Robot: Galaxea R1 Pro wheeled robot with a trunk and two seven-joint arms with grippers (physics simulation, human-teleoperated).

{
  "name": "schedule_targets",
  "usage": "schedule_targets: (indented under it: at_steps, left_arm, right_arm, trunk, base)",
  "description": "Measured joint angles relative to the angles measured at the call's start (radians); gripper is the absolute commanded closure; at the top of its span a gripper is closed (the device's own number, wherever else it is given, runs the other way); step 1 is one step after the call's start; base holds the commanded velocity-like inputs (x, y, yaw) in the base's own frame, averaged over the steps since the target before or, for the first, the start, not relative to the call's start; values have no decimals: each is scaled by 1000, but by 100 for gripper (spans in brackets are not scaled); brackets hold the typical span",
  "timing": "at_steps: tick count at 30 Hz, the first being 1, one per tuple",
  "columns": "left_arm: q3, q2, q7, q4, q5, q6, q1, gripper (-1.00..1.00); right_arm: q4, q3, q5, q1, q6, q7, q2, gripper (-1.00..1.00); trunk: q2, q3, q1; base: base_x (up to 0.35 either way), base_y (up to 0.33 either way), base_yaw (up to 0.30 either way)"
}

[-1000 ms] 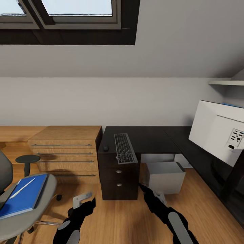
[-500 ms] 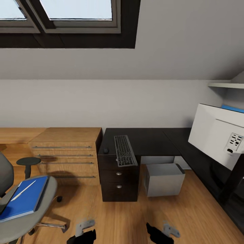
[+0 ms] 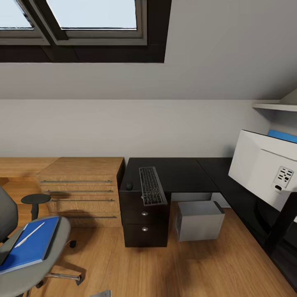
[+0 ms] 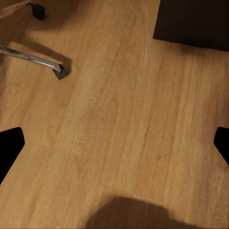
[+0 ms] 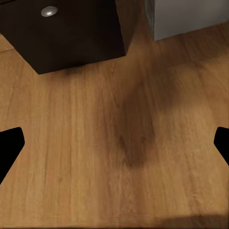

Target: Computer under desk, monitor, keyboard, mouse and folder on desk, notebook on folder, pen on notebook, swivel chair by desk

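An attic bedroom with a sloped ceiling, a skylight (image 3: 86, 16) and a wooden floor (image 3: 173, 268) is seen from the head view. The black worktop (image 3: 181, 171) runs along the wall and turns at the right. The keyboard (image 3: 151, 185) is laid on the worktop over the drawer unit (image 3: 143, 218), with the mouse (image 3: 129, 186) just beside it. The monitor (image 3: 264, 171) is stood on the right wing, its pale back shown. The computer (image 3: 200, 220) is set on the floor under the worktop. A wooden dresser (image 3: 80, 187) is placed against the drawer unit. On the chair (image 3: 39, 260) seat the folder (image 3: 31, 243) is laid, with the pen (image 3: 29, 234) on it. In each wrist view, the left fingers (image 4: 10, 145) and right fingers (image 5: 10, 143) are seen spread wide over bare floor, with nothing held.
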Motion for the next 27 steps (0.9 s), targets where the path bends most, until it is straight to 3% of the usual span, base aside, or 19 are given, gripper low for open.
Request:
schedule_targets:
  at_steps: [7,15,27]
  left_arm:
    - [2,0,2,18,3,-27,0,-100]
    - [3,-4,8,41,4,-30,0,-100]
    - [6,-4,9,43,6,-31,0,-100]
  right_arm:
    - [5,5,16,0,-6,0,-1,-100]
    - [8,7,17,0,-64,-1,3,-100]
    - [12,9,16,0,-78,0,4,-100]
  trunk:
    - [49,22,-27]
    - [105,47,-57]
    - [189,85,-103]
  base:
    - [0,0,0]
    - [-248,-174,0]
    - [-279,-235,0]
